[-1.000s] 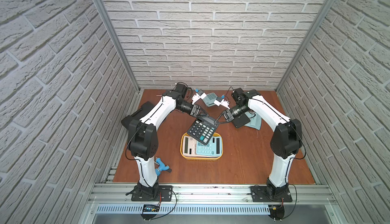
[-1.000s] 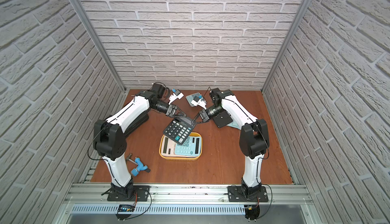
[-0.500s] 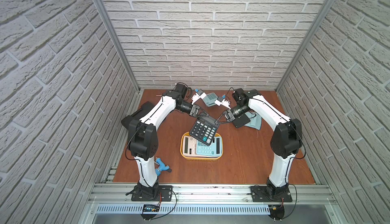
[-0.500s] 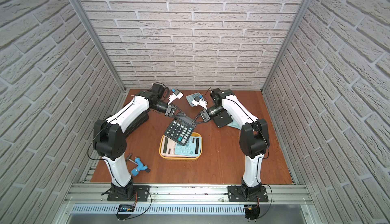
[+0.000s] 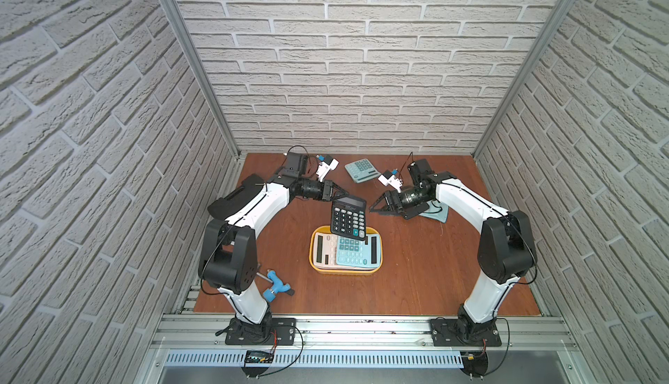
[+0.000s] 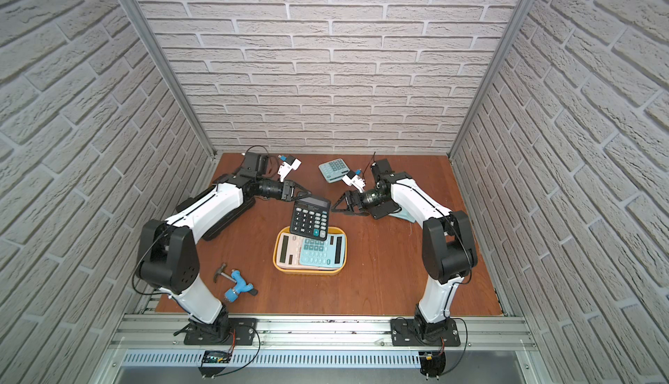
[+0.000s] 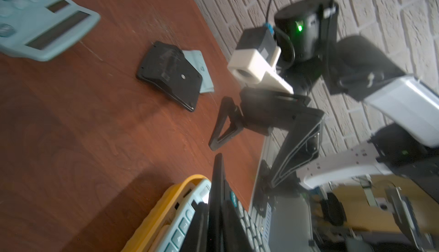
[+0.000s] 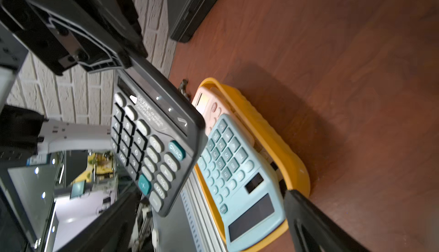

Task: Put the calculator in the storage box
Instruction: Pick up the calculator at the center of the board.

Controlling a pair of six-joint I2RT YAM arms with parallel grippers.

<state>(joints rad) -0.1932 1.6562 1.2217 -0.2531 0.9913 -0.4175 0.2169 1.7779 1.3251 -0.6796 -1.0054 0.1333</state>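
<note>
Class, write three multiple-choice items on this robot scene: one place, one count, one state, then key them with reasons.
1. Where is the black plastic desk calculator?
A. flat on the table
B. in the air over the far rim of the shallow yellow plastic tray
C. inside the tray

2. How many calculators lie in that tray?
A. none
B. two
C. four

3. The right end effector is:
A. open and empty
B. shut on the calculator
C. shut on the tray

Key: 1 B, the left end effector grips its top edge; 2 B, a pale pink calculator and a light blue calculator; 3 A, its jaws stand apart, touching nothing.
</note>
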